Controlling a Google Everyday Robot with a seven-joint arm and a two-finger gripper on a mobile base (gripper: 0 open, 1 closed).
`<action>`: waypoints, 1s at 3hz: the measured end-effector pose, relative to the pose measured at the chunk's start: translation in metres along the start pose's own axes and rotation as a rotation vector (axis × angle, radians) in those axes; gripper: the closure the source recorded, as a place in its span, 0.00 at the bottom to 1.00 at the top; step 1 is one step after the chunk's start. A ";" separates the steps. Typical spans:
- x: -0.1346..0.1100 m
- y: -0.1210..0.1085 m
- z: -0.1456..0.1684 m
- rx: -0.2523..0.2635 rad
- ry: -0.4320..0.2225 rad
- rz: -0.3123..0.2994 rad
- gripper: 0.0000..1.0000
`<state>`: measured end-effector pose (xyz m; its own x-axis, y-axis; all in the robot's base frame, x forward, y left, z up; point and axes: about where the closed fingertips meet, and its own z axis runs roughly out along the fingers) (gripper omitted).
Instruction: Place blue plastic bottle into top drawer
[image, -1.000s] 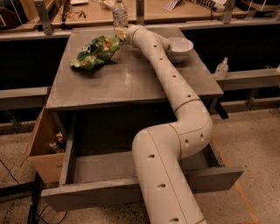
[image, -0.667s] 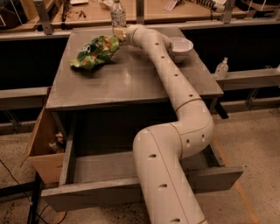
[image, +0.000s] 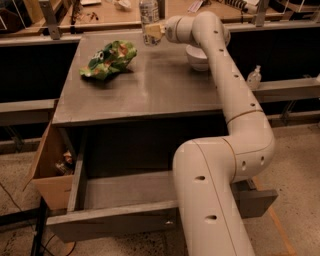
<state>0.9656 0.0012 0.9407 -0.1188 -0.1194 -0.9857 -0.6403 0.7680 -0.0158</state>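
The blue plastic bottle (image: 148, 15), clear with a pale label, is upright over the back edge of the grey cabinet top (image: 150, 90). My gripper (image: 154, 32) is at its lower part, shut on it from the right. The bottle's cap is cut off by the top of the view. The top drawer (image: 115, 221) is pulled open below the cabinet top, its inside bare, with a small knob (image: 169, 223) at its front. My arm reaches from the lower right over the drawer and hides its right part.
A green crumpled snack bag (image: 108, 59) lies on the left of the cabinet top. A white bowl (image: 197, 58) sits behind my arm at the back right. A small pump bottle (image: 254, 77) stands on a shelf to the right. A brown cardboard box (image: 49, 172) sits left of the drawer.
The bottle and my gripper have moved together a little to the right and up. The bag, bowl and drawer have not moved.
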 end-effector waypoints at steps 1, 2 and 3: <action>-0.005 -0.004 -0.044 -0.075 0.014 0.018 1.00; -0.011 0.012 -0.122 -0.187 0.079 0.001 1.00; 0.011 0.027 -0.114 -0.217 0.119 0.021 1.00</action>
<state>0.8607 -0.0510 0.9490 -0.2144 -0.1882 -0.9585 -0.7834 0.6192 0.0536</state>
